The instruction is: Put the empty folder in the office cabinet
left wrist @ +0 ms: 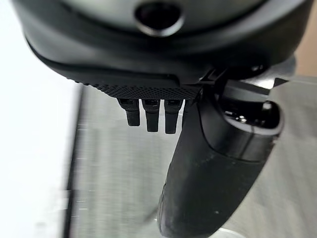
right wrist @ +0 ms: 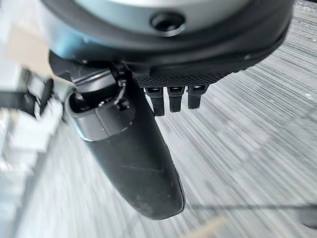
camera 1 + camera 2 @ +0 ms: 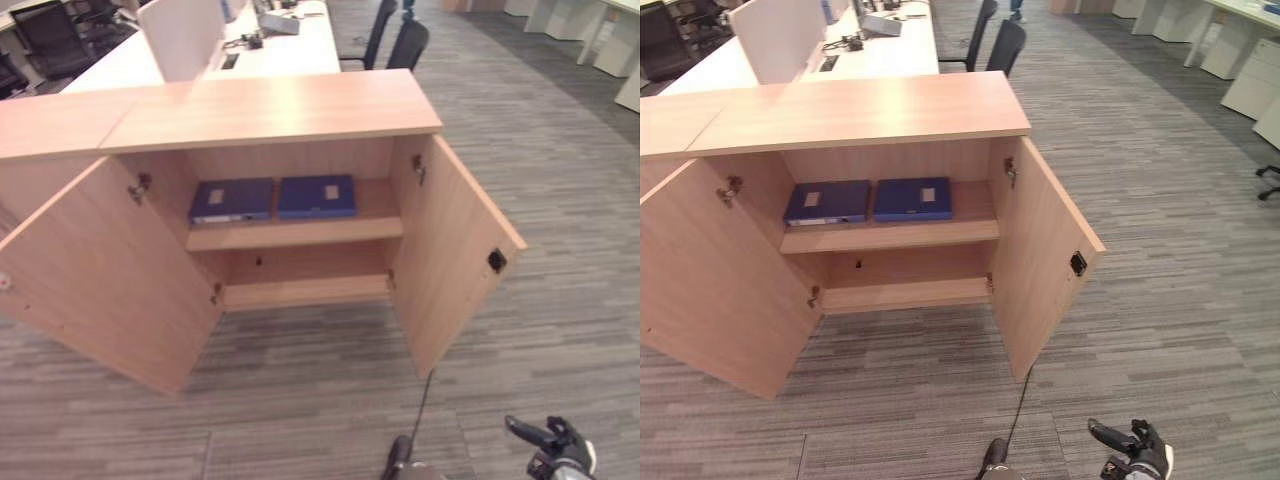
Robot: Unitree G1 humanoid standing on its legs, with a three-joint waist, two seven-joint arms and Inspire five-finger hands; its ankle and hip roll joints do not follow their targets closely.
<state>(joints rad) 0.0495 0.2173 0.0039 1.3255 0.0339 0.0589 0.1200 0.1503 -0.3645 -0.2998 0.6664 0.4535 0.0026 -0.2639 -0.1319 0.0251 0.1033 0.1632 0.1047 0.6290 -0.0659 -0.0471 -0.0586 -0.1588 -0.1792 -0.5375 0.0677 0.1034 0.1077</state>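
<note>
Head stereo pair, high above cabinet (image 3: 270, 110)

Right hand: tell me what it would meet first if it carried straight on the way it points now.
Judging by its wrist view, the right hand points down at the grey carpet, nothing between; it would probably meet that first, though depth is unclear.

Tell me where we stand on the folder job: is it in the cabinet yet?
Looks essentially done: two blue folders lie side by side on the upper shelf of the cabinet, both doors open. Nothing in hand: the right hand and left hand hang open over carpet. Possibly left: closing the doors.
</note>
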